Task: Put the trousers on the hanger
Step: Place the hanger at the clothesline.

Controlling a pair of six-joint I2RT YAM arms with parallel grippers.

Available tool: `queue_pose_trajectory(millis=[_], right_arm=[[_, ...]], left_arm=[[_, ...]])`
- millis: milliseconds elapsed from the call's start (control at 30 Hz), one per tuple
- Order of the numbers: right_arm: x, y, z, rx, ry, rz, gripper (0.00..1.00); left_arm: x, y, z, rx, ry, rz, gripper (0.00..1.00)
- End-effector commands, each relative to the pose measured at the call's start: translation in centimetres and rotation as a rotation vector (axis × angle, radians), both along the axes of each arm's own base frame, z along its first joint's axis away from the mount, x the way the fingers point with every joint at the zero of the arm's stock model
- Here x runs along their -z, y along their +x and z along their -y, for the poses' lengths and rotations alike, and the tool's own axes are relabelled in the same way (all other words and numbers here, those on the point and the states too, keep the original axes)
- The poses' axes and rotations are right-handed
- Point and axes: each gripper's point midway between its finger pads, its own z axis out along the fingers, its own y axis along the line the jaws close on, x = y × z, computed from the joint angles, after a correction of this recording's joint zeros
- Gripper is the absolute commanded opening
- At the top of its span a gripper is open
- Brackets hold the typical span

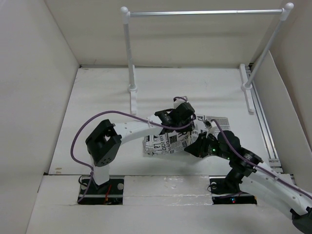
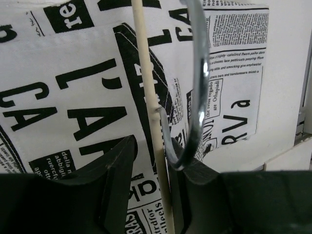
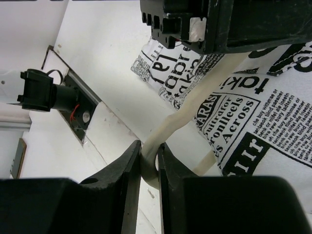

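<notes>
Soft white trousers [image 3: 263, 126] print "Across" in black; right pincer [image 3: 148, 146] clenches the thin cream hanger [image 3: 192, 100], left pincer [image 2: 152, 151] stands released around its rod.

One pair of white soft cloth trousers [image 1: 165, 142] printed with black newspaper text sits at the frame's centre. One thin pale cream triangular clothes hanger [image 3: 192, 106] bears one shiny wire hook [image 2: 199, 78]. Two white robot arms rise from the bottom edge, left arm [image 1: 134, 130] and right arm [image 1: 273, 183], making two black claws: left claw [image 1: 184, 116], right claw [image 1: 195, 146]. One white-posted metal-bar clothes rail [image 1: 204, 13] spans the top, above one white worktop [image 1: 105, 97].
</notes>
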Motion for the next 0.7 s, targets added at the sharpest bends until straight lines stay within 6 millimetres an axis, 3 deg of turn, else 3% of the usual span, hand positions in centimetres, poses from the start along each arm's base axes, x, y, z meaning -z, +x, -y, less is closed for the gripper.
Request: queue_pose_trajectory(millis=[0,67,133,200,267,333,433,467,567,667], right_arm=[[-2.3,0.5,0.0,-0.018,0.041,0.092,0.0],[-2.2,0.6,0.1,-0.017,0.046,0.093,0.0],[-2.3,0.4,-0.1,-0.034,0.058,0.097,0.0],[-1.7,0.2,0.0,-0.036,0.043,0.081,0.0],[-0.8,-0.1,0.2,-0.04,0.017,0.051,0.0],[-0.3,-0.3,0.5,-0.038,-0.003,0.038,0.0],[0.2,-0.3,1.4,0.004,-0.022,0.011,0.32],[0.3,-0.1,1.7,0.021,-0.025,0.0,0.54],[-0.8,0.2,1.6,0.019,0.008,-0.002,0.71],[-1.4,1.4,1.3,0.035,0.038,-0.009,0.77]], left_arm=[[-2.0,0.3,-0.4,0.007,-0.003,0.05,0.3],[-1.6,0.2,-0.3,0.012,0.006,0.041,0.29],[-1.4,0.2,0.0,0.009,-0.003,0.03,0.17],[-1.8,0.2,0.7,0.019,-0.044,0.035,0.15],[-2.2,0.3,1.0,0.019,-0.072,0.044,0.0],[-2.6,0.6,0.8,-0.001,-0.074,0.053,0.0],[-3.6,0.8,0.1,-0.037,-0.087,0.078,0.0],[-3.9,0.9,-0.2,-0.05,-0.091,0.082,0.0],[-4.8,0.5,-0.8,-0.091,-0.11,0.09,0.0],[-5.6,-0.1,-0.9,-0.13,-0.12,0.114,0.0]])
